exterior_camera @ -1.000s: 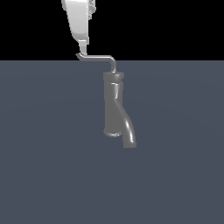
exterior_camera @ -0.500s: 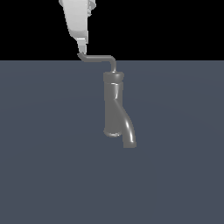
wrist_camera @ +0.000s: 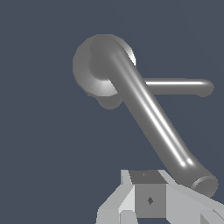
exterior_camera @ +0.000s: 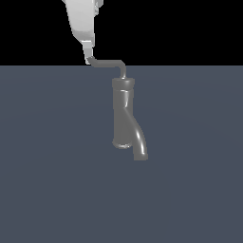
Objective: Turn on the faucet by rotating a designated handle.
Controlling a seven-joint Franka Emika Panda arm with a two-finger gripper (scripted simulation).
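On the exterior view's left, the tabletop [exterior_camera: 47, 166] stretches wide and bare toward that edge. The pincer [exterior_camera: 88, 59] hangs from above at the tabletop's far edge, its tip touching the outer end of the handle [exterior_camera: 108, 63]; whether it grips the rod or how far it is open cannot be told. The handle runs rightward from it, then bends down into the faucet [exterior_camera: 124, 114], which stands mid-tabletop, its spout curving lower right. More open surface lies to the right.

Slate-blue floor [exterior_camera: 52, 190] — black backdrop [exterior_camera: 190, 28]
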